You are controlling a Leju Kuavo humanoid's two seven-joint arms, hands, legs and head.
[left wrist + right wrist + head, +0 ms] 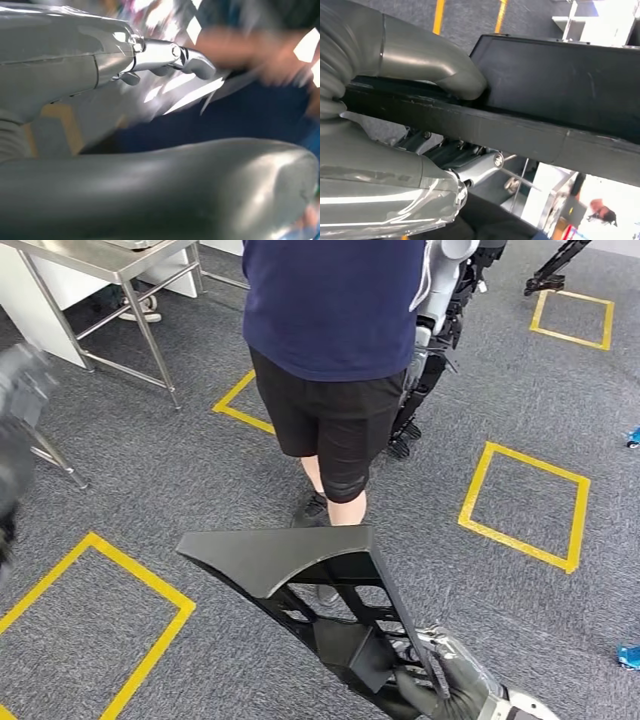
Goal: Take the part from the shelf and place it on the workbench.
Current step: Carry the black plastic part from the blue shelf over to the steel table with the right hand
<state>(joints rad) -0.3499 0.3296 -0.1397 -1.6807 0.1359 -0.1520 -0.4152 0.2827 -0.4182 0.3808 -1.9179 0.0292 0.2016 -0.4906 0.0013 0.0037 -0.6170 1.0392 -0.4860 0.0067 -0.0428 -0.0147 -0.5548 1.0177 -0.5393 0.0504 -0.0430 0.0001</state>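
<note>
My right hand clamps the black part by its ribbed end — long end cantilevers forward over the carpet, clear of my body. Left hand empty, fingers apart. Person stands ahead — metal table beyond, probably the workbench

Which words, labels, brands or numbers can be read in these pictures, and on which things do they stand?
None can be read.
The black part in the right hand bears no print that shows.
The person's shirt is plain blue.
The yellow tape squares on the floor are markings only, without letters.
The left wrist view is too blurred to show any text.
</note>
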